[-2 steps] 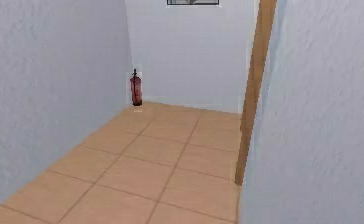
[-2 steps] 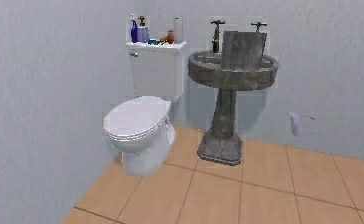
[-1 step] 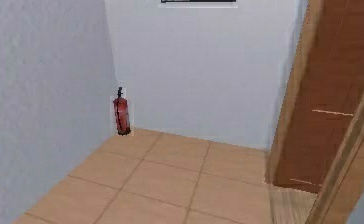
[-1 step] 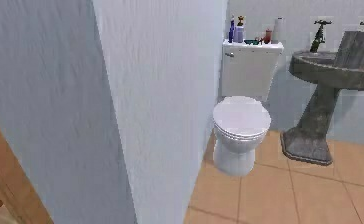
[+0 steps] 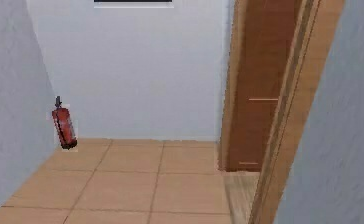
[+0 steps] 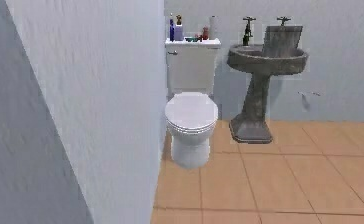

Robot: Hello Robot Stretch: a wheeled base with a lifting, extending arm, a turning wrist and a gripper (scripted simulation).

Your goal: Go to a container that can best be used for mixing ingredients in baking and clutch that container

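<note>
Facing wall [image 5: 140, 70] with red extinguisher [image 5: 63, 126]

Robot body, seemingly level and upright.

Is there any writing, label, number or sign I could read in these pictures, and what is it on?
None can be read.
The fire extinguisher by the wall shows no legible label.
The small items on the toilet tank are too small to show any print.
</note>
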